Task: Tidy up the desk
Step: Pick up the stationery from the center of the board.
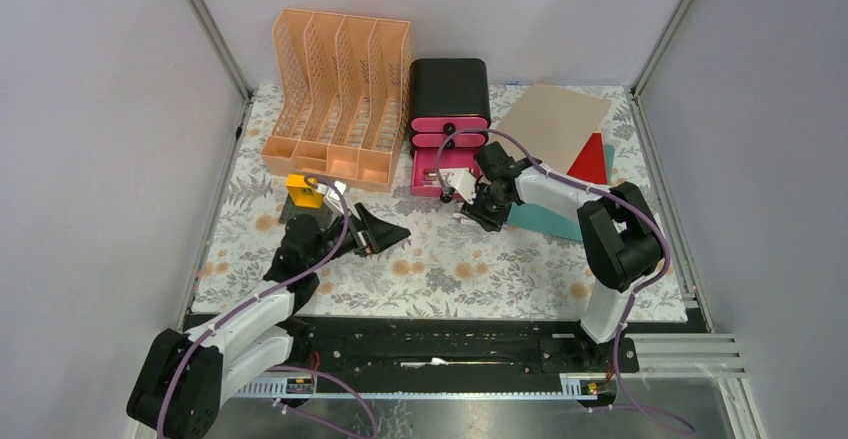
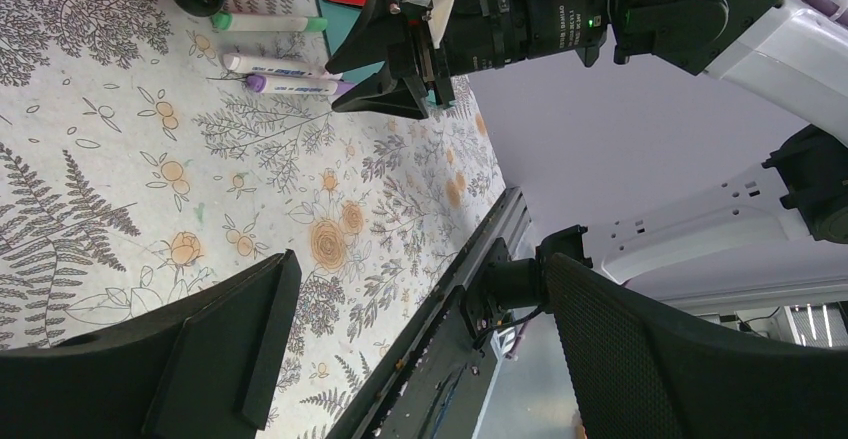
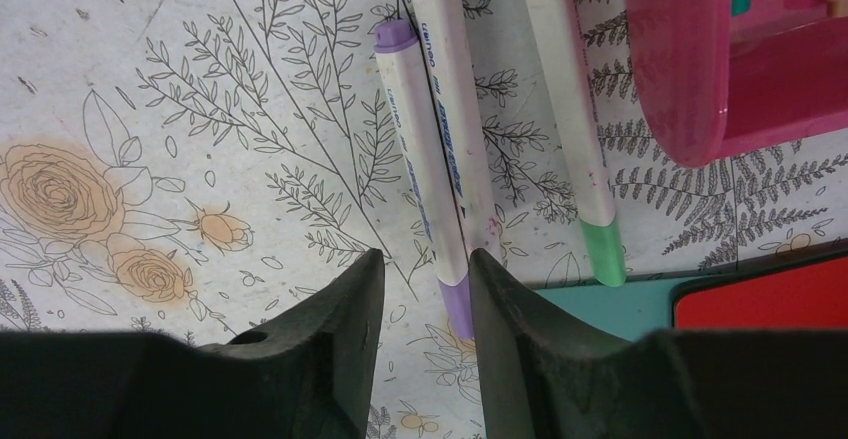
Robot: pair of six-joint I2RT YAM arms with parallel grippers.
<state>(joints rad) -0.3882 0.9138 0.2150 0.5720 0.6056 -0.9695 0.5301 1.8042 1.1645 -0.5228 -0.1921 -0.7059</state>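
The desk (image 1: 450, 269) is a tabletop under a cloth printed with ferns and flowers. Three markers lie on it beside an open pink drawer (image 3: 680, 69). The purple-ended marker (image 3: 452, 189) has its tip between the fingers of my right gripper (image 3: 425, 256). It rests against the right finger, and a gap shows on the left side. A white-ended marker (image 3: 405, 129) and a green-ended marker (image 3: 575, 139) lie alongside. My left gripper (image 1: 395, 234) hovers wide open over the cloth at the near left, holding nothing.
An orange slotted file rack (image 1: 340, 89) and a black drawer box (image 1: 448, 89) with pink fronts stand at the back. A yellow object (image 1: 303, 189) sits in front of the rack. A tan board (image 1: 555, 119), a red notebook (image 1: 592, 159) and a teal one (image 1: 545, 221) lie at right.
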